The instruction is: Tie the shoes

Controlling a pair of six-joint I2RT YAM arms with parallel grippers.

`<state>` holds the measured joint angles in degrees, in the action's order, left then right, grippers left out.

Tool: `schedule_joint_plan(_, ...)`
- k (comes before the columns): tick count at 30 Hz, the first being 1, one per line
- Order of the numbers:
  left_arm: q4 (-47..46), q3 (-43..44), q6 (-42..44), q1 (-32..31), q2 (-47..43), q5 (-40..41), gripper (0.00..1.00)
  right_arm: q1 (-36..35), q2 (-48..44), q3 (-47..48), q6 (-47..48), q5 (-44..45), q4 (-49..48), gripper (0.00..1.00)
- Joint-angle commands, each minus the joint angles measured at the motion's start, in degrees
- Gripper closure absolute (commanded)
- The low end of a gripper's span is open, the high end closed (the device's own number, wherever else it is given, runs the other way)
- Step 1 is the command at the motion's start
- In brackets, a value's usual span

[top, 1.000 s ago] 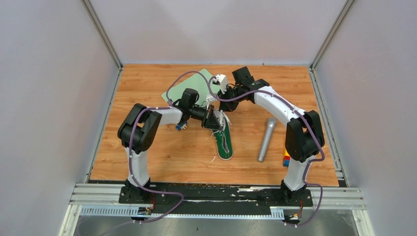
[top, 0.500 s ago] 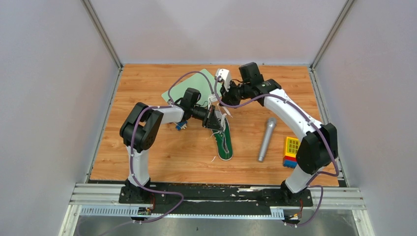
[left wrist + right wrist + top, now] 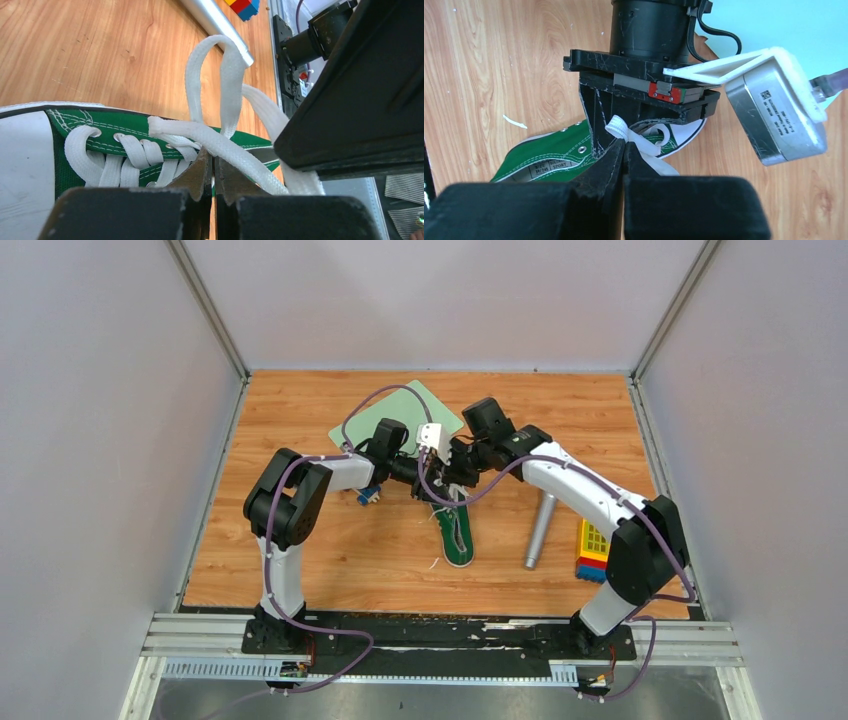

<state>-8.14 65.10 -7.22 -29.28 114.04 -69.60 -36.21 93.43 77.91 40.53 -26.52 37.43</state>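
Top external shows right pincer (image 3: 452, 478) swung in beside left pincer (image 3: 214, 167), both pinching laces (image 3: 220, 75).

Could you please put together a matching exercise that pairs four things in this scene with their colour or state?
Things:
1. sneaker
2. laces
3. microphone
4. toy bricks

Descriptions:
A. silver-grey, lying right of the sneaker
B. stacked, yellow on top, right of the microphone
C. white, pinched by the left claw and the right claw
D. green canvas with a white sole

Pairs: 1-D, 2-C, 3-A, 4-B
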Motion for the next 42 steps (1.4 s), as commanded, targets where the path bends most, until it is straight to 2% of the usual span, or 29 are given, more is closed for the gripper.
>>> schedule_joint_plan(1, -0.4, 1.0, -1.3, -0.9, 0.2, -3.5, 1.0, -0.5, -5.5, -0.9, 6.3, -3.9, 0.3, 1.0)
schedule_joint_plan(6, -1.1, 1.3, -2.4, -1.0, 0.8, -3.3, 1.0, -1.3, -8.5, -7.6, 10.9, -7.3, 2.5, 1.0)
schedule_joint_plan(20, 0.9, 0.9, 0.1, -1.0, 0.5, -2.4, 1.0, -0.9, -7.8, -12.5, 12.2, -6.0, 5.9, 1.0)
schedule_joint_plan(29, 7.8, 2.5, 6.3, -0.9, 0.4, -2.0, 1.0, 3.5, -9.1, -18.2, 15.3, -6.1, 6.1, 0.99)
schedule_joint_plan(35, 12.2, 3.4, 10.0, -0.9, 0.4, -2.2, 1.0, 9.1, -4.7, -15.6, 10.6, -9.6, 5.4, 0.96)
schedule_joint_plan(37, 13.0, 3.5, 10.4, -1.0, 0.4, -2.4, 1.0, 10.4, -4.2, -14.8, 10.7, -11.9, 5.1, 0.89)
schedule_joint_plan(40, 11.6, 3.4, 9.4, -0.9, 0.7, -3.0, 0.99, 11.1, -3.1, -14.0, 10.5, -14.6, 5.4, 0.71)
schedule_joint_plan(42, 10.8, 3.6, 8.6, -0.9, 1.0, -3.7, 0.99, 11.5, -2.3, -13.4, 9.6, -16.1, 5.8, 0.65)
